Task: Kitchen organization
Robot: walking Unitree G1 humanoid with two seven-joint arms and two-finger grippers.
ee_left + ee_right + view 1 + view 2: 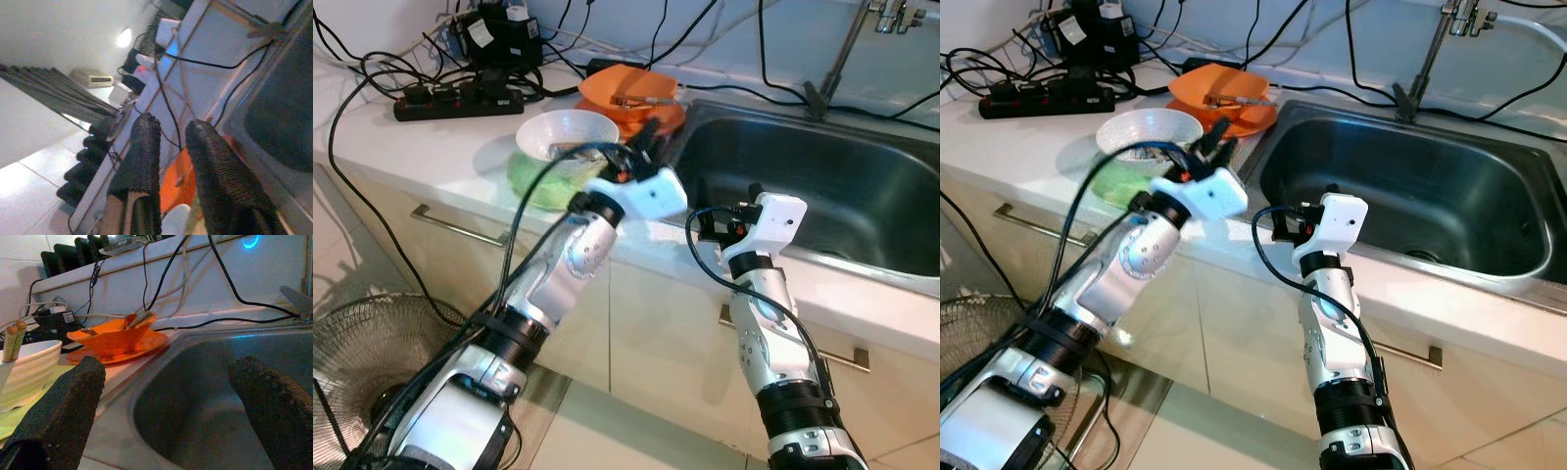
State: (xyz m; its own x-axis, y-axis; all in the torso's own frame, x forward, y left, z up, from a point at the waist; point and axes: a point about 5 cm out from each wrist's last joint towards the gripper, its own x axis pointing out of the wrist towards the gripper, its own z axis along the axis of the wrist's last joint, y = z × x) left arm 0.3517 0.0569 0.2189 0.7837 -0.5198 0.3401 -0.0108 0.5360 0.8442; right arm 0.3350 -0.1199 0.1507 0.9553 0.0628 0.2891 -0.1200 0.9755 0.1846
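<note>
Two bowls sit left of the sink (822, 186): a white bowl (566, 132) on a green plate (533, 181), an orange bowl (628, 88) on an orange plate beyond. The left gripper (641, 147) hovers between them. Left wrist: fingers (144, 147) narrowly apart, empty. Right wrist: the right gripper (166, 396) gapes wide at the sink's edge. Likely rigid, slick, breakable crockery; grip the rim. Cables crowd the far counter.

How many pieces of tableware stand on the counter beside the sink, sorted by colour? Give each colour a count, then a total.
Orange: 2, the orange bowl on the orange plate
White: 1, the white bowl
Green: 1, the green plate beneath it
Total: 4
</note>
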